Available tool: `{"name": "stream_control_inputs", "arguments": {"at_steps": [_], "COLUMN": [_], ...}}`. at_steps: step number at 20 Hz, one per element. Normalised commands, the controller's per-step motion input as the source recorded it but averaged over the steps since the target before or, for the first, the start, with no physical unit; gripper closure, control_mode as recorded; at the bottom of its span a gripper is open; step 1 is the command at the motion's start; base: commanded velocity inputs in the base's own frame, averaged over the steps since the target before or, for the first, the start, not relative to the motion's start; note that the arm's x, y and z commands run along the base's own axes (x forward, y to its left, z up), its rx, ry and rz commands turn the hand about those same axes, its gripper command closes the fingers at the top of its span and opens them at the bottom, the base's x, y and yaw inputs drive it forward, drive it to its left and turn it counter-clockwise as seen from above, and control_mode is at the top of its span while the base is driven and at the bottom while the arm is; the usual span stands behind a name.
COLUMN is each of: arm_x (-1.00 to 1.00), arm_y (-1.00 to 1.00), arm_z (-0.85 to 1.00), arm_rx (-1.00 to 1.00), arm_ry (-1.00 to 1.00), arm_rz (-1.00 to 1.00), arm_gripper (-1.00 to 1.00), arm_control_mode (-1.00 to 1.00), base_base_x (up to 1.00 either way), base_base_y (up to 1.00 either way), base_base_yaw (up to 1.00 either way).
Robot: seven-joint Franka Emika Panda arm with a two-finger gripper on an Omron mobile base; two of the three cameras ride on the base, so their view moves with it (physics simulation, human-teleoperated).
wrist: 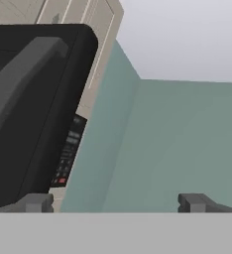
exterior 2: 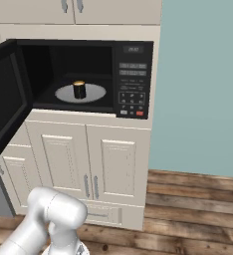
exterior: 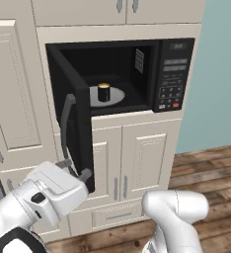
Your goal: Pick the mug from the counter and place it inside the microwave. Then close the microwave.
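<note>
The small black mug stands upright on the round pale turntable inside the black microwave. Its door hangs wide open to the left, the grey curved handle on its outer face. My gripper is open and holds nothing. It sits low by the door's bottom outer corner, one fingertip right at the door's free edge. The counter is out of view.
Cream cabinet doors fill the wall below the microwave. A teal wall and wood floor lie to the right. My white arm rises at the lower right of the left base view.
</note>
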Motion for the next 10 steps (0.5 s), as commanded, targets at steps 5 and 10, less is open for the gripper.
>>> {"name": "stream_control_inputs", "arguments": {"at_steps": [5,10], "arm_x": [0.06,0.34], "arm_y": [0.00,0.11], "arm_z": [-0.13,-0.17], "arm_rx": [0.00,0.00], "arm_ry": [0.00,0.00], "arm_rz": [0.00,0.00], "arm_gripper": [-1.00,-1.00], "arm_control_mode": [-1.00,-1.00], "base_base_x": [0.00,0.00], "base_base_y": [0.00,0.00], "base_base_yaw": [0.00,0.00]}}
